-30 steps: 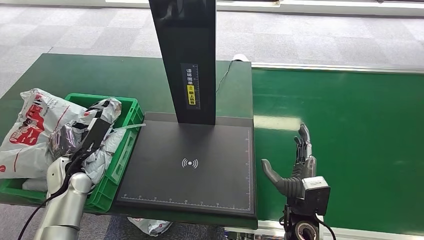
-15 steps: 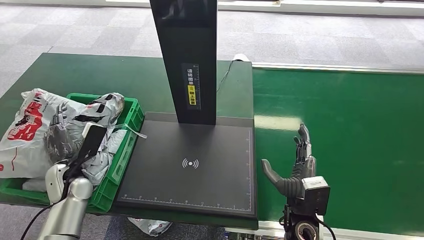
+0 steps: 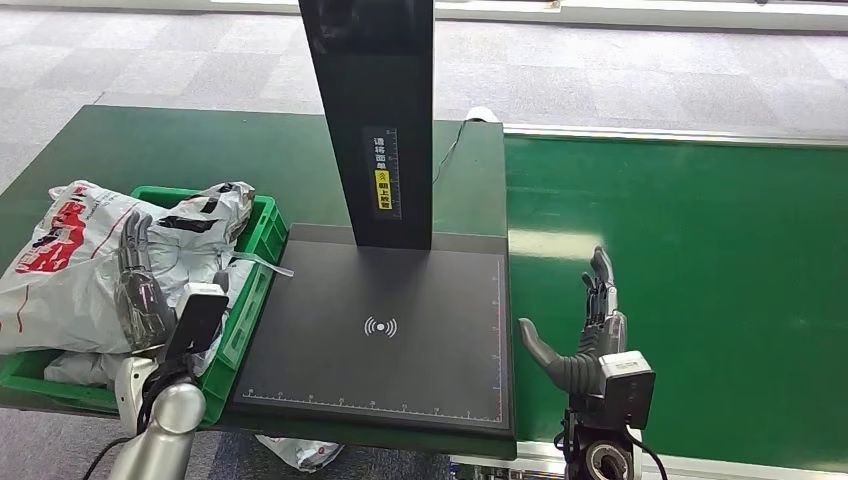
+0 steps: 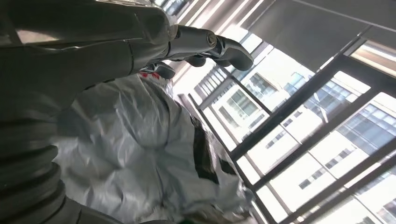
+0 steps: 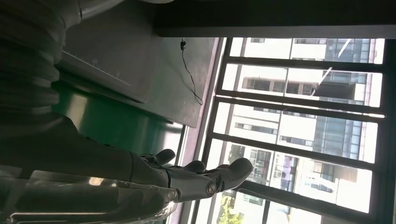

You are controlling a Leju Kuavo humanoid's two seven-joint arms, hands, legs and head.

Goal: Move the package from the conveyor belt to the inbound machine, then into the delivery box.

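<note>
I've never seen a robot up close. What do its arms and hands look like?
Both arms are silver metal tubes. The left hand and right hand have a thick grey thumb, darker jointed fingers and a grey ribbed cover at the wrist. A boxy grey camera block sits behind each hand, and a black cable runs along the left arm.

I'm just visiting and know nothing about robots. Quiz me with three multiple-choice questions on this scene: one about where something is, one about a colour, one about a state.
1. Where do the grey packages lie? A) on the black scanner pad B) in the crate C) on the belt
2. What colour is the crate? A) green B) blue C) red
3. How is the right hand? A) holding a package B) holding a cable C) open, holding nothing

Answers: 1 B, they fill the crate left of the scanner pad. 2 A, its rim is green. 3 C, fingers apart above the belt.
</note>
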